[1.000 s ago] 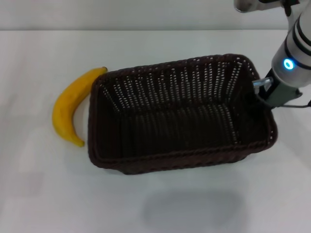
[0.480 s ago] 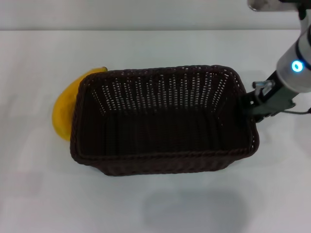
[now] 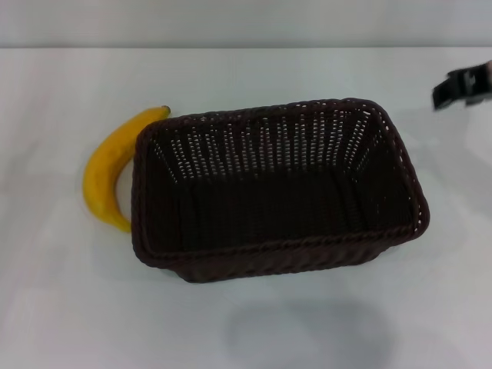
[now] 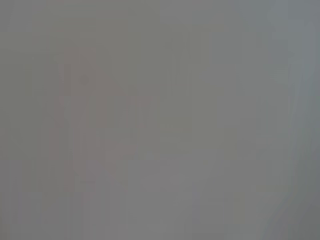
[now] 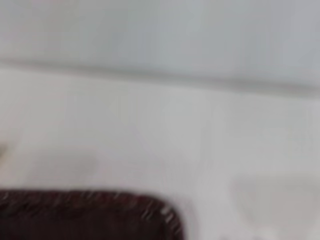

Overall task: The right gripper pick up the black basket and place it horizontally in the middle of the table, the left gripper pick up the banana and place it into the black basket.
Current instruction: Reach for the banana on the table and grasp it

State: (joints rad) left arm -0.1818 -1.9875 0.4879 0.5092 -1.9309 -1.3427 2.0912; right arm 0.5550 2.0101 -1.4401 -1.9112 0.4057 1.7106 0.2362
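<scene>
- On the white table (image 3: 254,323), at its middle in the head view: the black basket (image 3: 277,196), a large rectangular woven wicker container, dark brown-black, with perforated sloping walls and a braided rim. It stands upright with its opening upward and its long axis running left to right, slightly skewed so that the right end lies a little farther away than the left. Nothing lies inside it.
- In the right wrist view, one rounded corner of the black basket (image 5: 90,215) shows at the picture's edge, its braided rim visible against the pale table (image 5: 165,140).
- At the left end of the basket: the banana (image 3: 108,173), curved, smooth, yellow-orange, with a small dark stem tip at its far end. It lies flat on the table, its concave side toward the basket, just beside the basket's left wall; contact cannot be confirmed. The basket's rim hides part of its inner edge.
- At the far right edge of the head view: the right gripper (image 3: 461,86), a small dark form well apart from the basket and holding nothing; whether its fingers are spread or pressed together cannot be told.
- The left wrist view shows only a uniform grey field.
</scene>
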